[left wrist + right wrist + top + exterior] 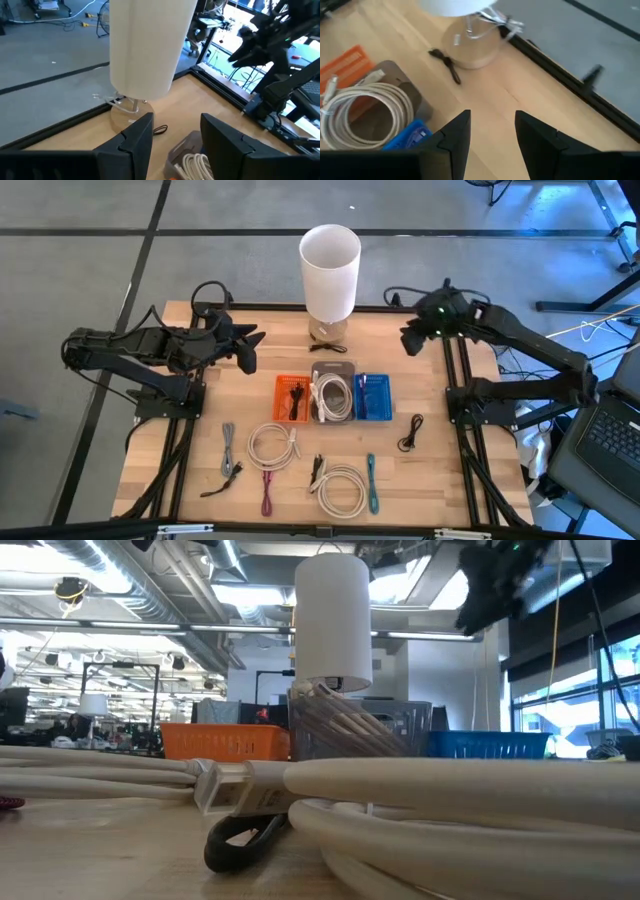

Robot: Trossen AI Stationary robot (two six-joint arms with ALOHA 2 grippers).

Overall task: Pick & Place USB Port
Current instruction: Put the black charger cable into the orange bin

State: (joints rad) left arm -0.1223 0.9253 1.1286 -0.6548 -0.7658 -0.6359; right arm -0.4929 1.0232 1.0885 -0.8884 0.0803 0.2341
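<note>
- Wooden surface [200, 440] is carrying three small bins in a row, orange [293, 397], grey [333, 394] and blue [373, 397], with a white lamp [329, 272] behind them.
- I'm holding the left claw [247, 352] in the air beside the lamp, open and empty.
- I'm holding the right claw [412, 338] in the air past the lamp's other side, also open and empty.
- Cables are lying in front of the bins: white coils [273, 446], a grey lead [229, 450], a teal one [371, 482], a black one [410, 433].
- I can't tell which of these is the USB piece.
- I'm judging the risks: a low reach could be knocking the lamp, and a grab on a coil could be dragging its neighbours.
</note>
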